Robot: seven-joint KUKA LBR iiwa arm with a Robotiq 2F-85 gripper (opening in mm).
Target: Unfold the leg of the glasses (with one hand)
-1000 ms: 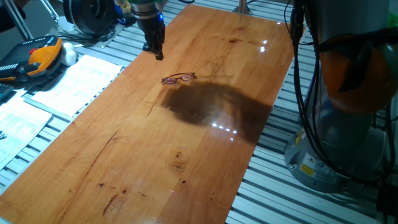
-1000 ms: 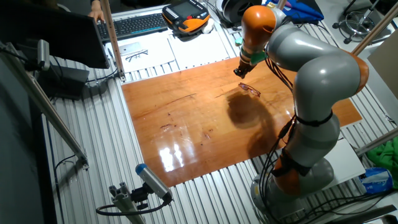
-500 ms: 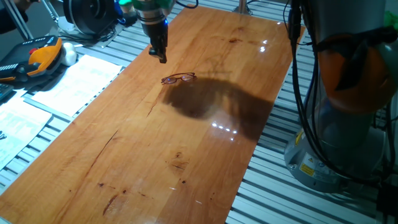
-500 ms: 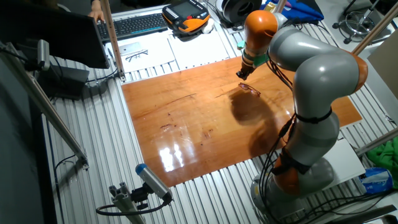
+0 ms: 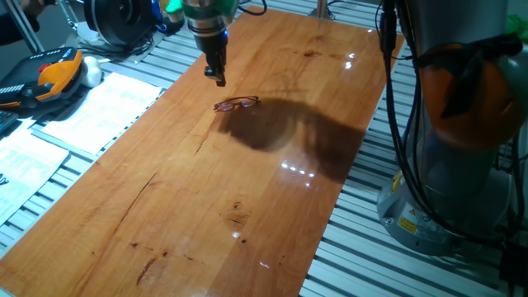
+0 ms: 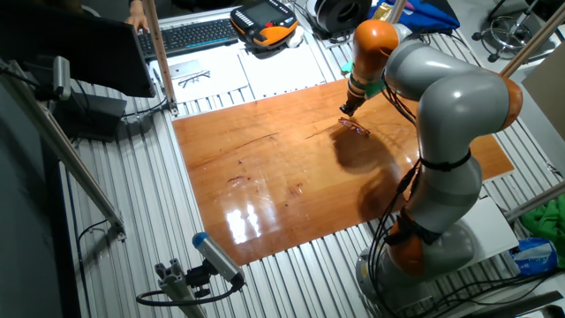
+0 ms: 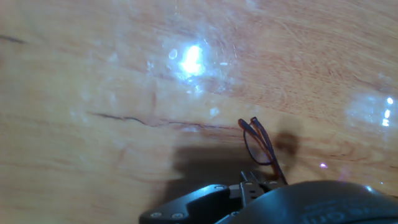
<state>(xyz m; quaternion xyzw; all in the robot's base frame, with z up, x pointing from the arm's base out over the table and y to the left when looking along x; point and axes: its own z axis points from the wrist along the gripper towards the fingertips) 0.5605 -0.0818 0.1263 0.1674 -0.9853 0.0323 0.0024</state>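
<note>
The table point(image 5: 272, 190), a wide varnished wooden board, is seen taking up the middle of both fixed views, with glare spots on its surface. Above its far part the arm point(image 6: 441, 106) is bent over, and the hand point(image 5: 217, 76) is held just beside and above the glasses point(image 5: 237, 104), nothing being gripped; its fingers appear close together, though how far they are parted cannot be told from these views. The glasses point(image 6: 355, 127) are found lying flat on the bare wood, apart from the fingertips, and in the hand view point(image 7: 261, 144) part of the frame is hidden by the hand's body. They are judged very light, thin and easily bent (and likely to skate on the varnish when pushed). A folded leg near its free tip would best be hooked, with the frame braced against sliding.
</note>
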